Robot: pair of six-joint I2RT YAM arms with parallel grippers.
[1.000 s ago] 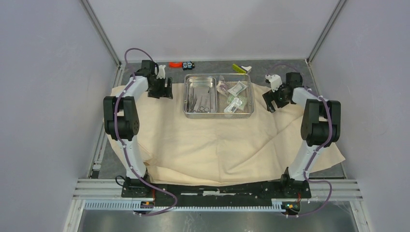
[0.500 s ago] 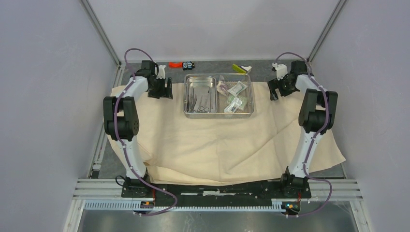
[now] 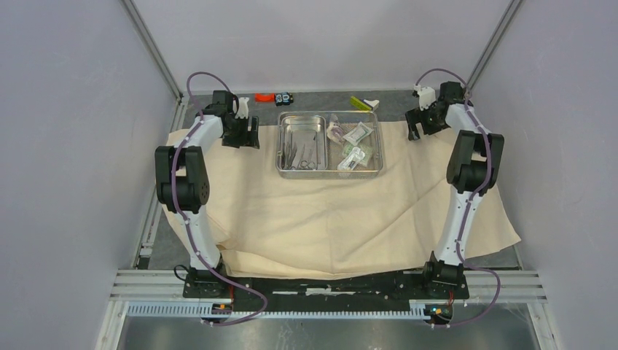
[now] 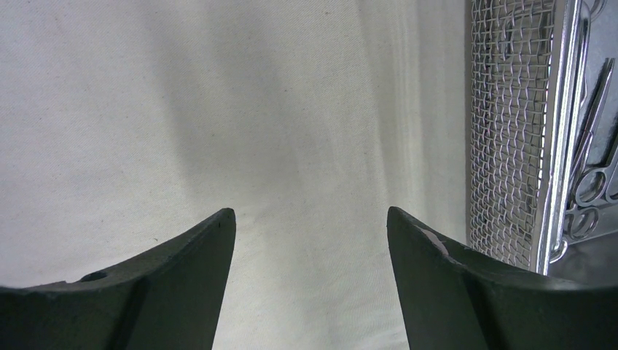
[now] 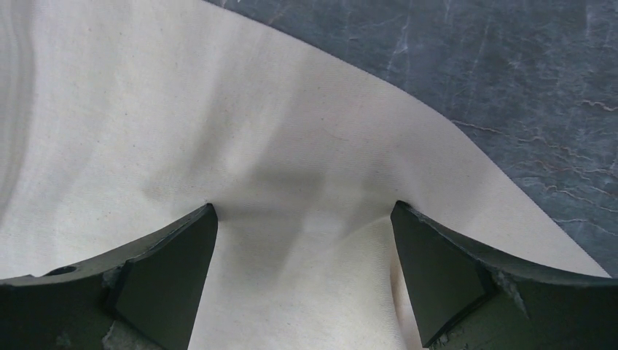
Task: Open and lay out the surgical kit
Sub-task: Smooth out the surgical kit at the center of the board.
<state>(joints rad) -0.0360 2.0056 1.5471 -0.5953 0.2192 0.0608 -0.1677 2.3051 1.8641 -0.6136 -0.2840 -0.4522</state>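
Observation:
The beige cloth wrap (image 3: 321, 211) lies spread flat over the table. On its far middle stands the steel mesh tray (image 3: 329, 172); an inner tray (image 3: 301, 120) in its left half holds forceps and scissors (image 3: 300, 154), and sealed packets (image 3: 353, 146) lie in its right half. My left gripper (image 3: 242, 135) hovers open over bare cloth (image 4: 218, 109) just left of the tray's mesh wall (image 4: 503, 146). Over the cloth's far right corner (image 5: 306, 168) my right gripper (image 3: 417, 125) is open, its fingertips (image 5: 208, 219) touching the fabric, nothing between them.
Small orange and black pieces (image 3: 273, 97) and a yellow-green and white object (image 3: 363, 103) lie on the dark table behind the tray. Bare dark tabletop (image 5: 510, 73) shows past the cloth's corner. Frame posts and grey walls close in the back and sides.
My right gripper has swung from beside the tray's right end farther back, to the cloth's far right corner. The left arm has not moved.

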